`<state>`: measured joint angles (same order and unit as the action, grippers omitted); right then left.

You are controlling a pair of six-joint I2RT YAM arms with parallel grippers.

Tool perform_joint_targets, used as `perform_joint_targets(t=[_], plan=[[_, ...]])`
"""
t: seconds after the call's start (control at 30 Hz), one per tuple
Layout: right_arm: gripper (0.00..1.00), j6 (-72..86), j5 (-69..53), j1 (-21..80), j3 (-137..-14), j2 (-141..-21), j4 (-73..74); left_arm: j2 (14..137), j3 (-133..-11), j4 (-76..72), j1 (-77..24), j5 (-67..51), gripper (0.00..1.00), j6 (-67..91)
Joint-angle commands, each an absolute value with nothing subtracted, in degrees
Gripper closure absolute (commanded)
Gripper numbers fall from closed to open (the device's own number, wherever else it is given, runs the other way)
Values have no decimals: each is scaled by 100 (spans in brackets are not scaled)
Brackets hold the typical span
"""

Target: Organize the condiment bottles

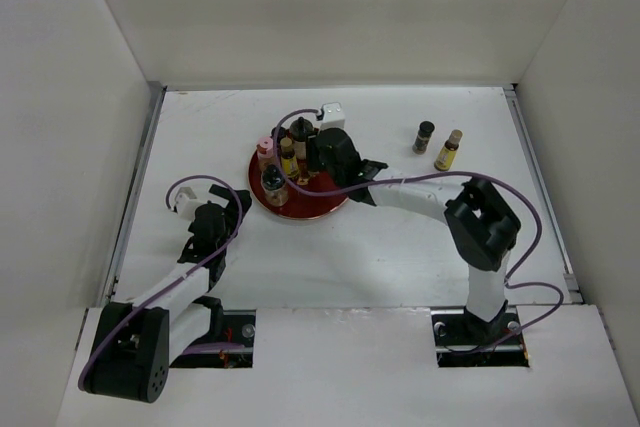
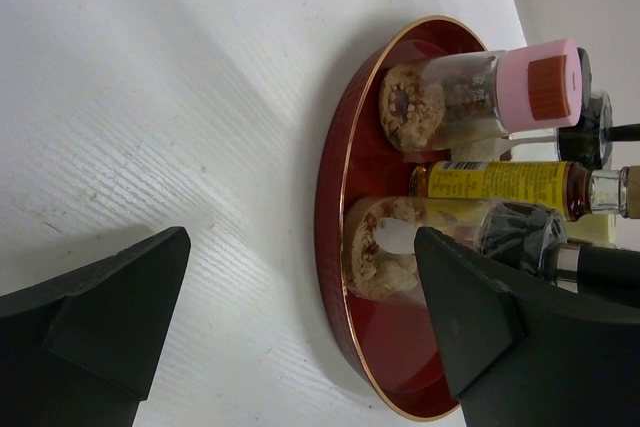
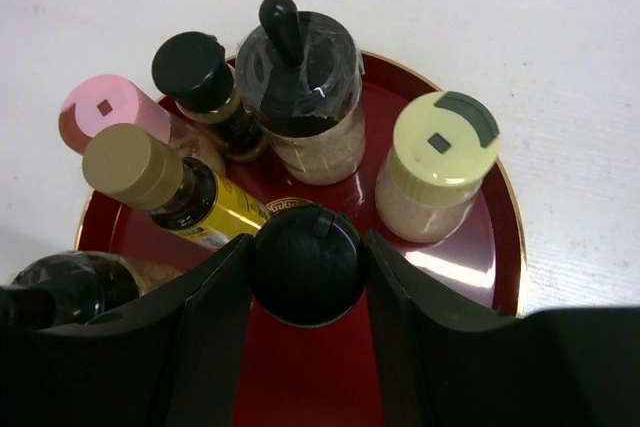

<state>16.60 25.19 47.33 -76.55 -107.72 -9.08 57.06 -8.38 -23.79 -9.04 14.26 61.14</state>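
The red tray point(image 1: 322, 209) holds several condiment bottles. My right gripper point(image 3: 306, 243) is above it, shut on a black-capped bottle point(image 3: 306, 269) that stands near the tray's gold emblem. Around it stand a pink-capped jar point(image 3: 105, 107), a tan-capped yellow bottle point(image 3: 140, 169), a small black-capped bottle point(image 3: 193, 67), a black-lidded clear jar point(image 3: 300, 67) and a cream-capped jar point(image 3: 443, 142). My left gripper point(image 2: 300, 297) is open and empty, low over the table just left of the tray's rim point(image 2: 335, 147). Two more bottles stand on the table at the right: a dark one point(image 1: 424, 135) and a yellow one point(image 1: 449, 150).
White walls enclose the table on the left, back and right. A dark-lidded jar point(image 3: 60, 287) sits at the tray's near left, close to my right gripper's left finger. The right arm's purple cable loops over the tray point(image 1: 290, 117).
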Motion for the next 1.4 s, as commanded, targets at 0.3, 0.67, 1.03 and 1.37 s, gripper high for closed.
perform_joint_targets(t=[0.3, 0.67, 1.03, 1.37], plan=[[59, 1450, 2637, 4733, -8253, -11408, -1196, 5739, -1020, -2637, -927, 1432, 0, 6056], [28, 1406, 2619, 4742, -7876, -10768, -1221, 5827, -1028, -2654, -936, 1354, 0, 6073], [66, 1485, 2566, 3847, -6584, -8931, -1266, 5678, -993, -2654, -945, 1424, 0, 6056], [52, 1530, 3207, 2141, -6881, -9315, -546, 5748, -1011, -2654, -962, 1380, 0, 6056]])
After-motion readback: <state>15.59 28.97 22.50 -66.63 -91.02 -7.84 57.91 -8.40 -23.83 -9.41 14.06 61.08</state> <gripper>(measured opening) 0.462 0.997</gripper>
